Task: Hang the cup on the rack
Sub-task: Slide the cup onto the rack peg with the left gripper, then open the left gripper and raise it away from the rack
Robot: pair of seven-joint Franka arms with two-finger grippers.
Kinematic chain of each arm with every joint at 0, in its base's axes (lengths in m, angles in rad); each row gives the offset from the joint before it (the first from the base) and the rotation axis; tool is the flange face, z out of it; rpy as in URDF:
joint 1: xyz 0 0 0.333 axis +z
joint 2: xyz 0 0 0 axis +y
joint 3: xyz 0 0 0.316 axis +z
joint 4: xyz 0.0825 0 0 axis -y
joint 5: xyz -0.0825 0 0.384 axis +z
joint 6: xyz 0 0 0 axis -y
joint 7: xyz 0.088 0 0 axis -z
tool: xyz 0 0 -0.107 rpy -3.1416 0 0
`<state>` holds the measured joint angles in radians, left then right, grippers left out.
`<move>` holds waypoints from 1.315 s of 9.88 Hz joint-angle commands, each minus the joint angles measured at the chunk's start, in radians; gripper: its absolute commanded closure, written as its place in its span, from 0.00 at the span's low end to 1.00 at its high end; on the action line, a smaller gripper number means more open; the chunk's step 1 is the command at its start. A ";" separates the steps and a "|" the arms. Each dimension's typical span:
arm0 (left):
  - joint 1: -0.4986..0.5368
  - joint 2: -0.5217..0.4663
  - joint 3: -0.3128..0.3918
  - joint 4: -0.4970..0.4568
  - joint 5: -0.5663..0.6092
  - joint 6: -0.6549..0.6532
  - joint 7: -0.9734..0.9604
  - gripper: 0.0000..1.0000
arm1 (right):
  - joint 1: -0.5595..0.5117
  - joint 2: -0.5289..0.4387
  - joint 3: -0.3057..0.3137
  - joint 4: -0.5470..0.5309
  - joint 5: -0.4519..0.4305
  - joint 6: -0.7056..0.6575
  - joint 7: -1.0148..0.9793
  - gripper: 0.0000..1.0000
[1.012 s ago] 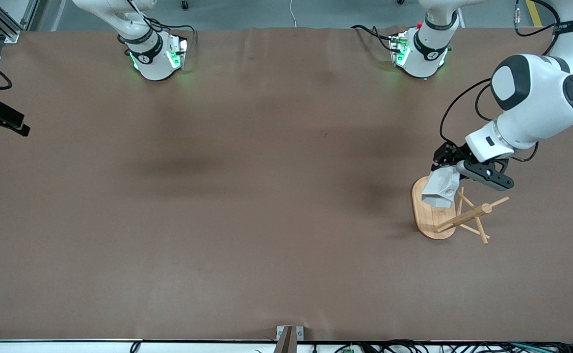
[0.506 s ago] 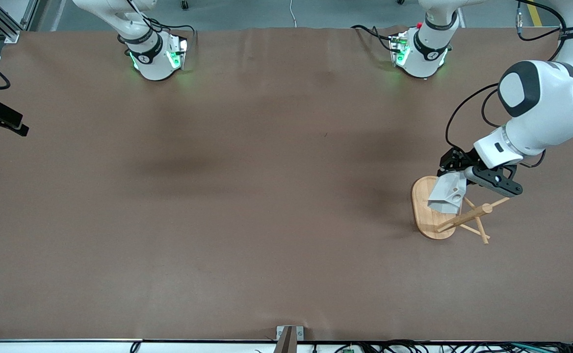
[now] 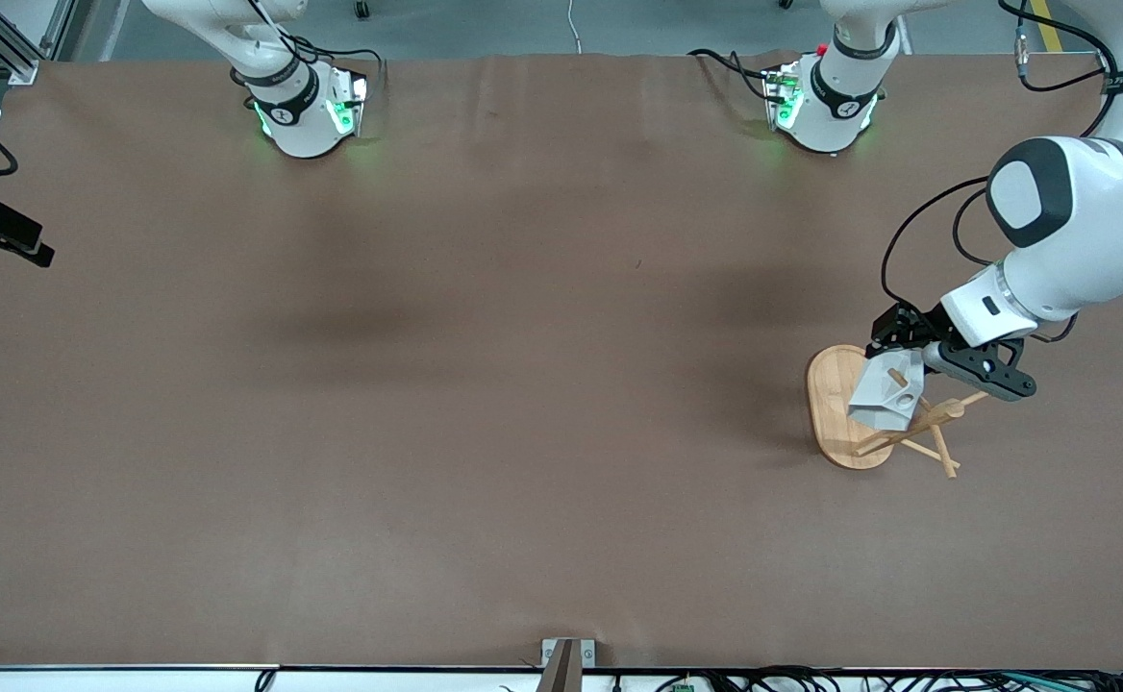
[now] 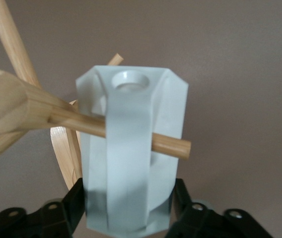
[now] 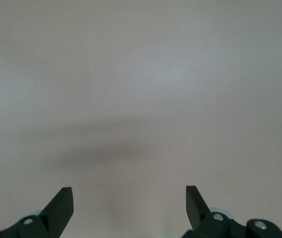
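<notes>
Though idle, right gripper [image 5: 128, 196]: spread wide, empty, over bare table [image 3: 523, 384] toward the right arm's end.
Rack [image 3: 836, 404]: toward the left arm's end, oval base flat on the table.
Cup [image 3: 884, 399]: up on the rack, above its base.
Left wrist and front views: peg [image 4: 171, 145] threaded through the handle hole.
Cup's long axis: tilted, running from the left gripper down toward the base.
Left gripper [image 3: 900, 351]: close about the cup; clamped or slack, cannot tell.

The brown table [image 3: 485, 404] carries one thing — the rack [image 3: 840, 408], toward the left arm's end.
</notes>
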<state>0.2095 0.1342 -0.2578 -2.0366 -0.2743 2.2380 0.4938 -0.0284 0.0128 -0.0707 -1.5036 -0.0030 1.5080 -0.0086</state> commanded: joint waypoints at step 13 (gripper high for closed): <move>-0.096 -0.151 0.052 0.307 0.239 -0.466 -0.440 0.00 | -0.022 -0.007 0.005 -0.010 0.017 -0.017 -0.013 0.00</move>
<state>0.1304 -0.0517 -0.2291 -1.7719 -0.0589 1.8136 0.0563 -0.0361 0.0131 -0.0727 -1.5054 -0.0030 1.4938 -0.0092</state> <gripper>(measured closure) 0.000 0.000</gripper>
